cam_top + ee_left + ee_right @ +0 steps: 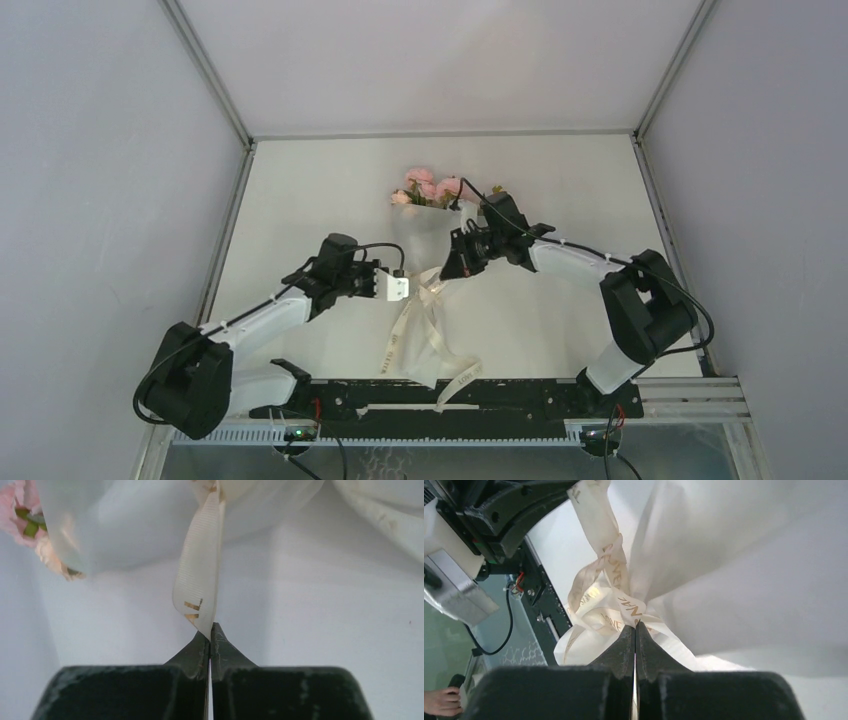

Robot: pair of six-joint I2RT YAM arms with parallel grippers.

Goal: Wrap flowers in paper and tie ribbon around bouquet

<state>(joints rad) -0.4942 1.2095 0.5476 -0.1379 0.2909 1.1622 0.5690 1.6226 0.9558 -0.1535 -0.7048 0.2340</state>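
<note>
Two hands, both clenched on the ribbon (413, 325). The left hand (408, 288) nips a fold of it. I only get that from the left wrist view, where the fingertips (222, 647) meet on the fold; overhead it's too small to tell. The bouquet (430, 215) lies mid-surface (300, 200) between the hands, long axis far-to-near, flowers (430, 188) pointing away from the bases, paper (425, 245) narrowing toward me. The right hand (452, 268) grips the ribbon at the gathered waist. Right wrist view shows gold lettering (630, 607) there; overhead doesn't.
</note>
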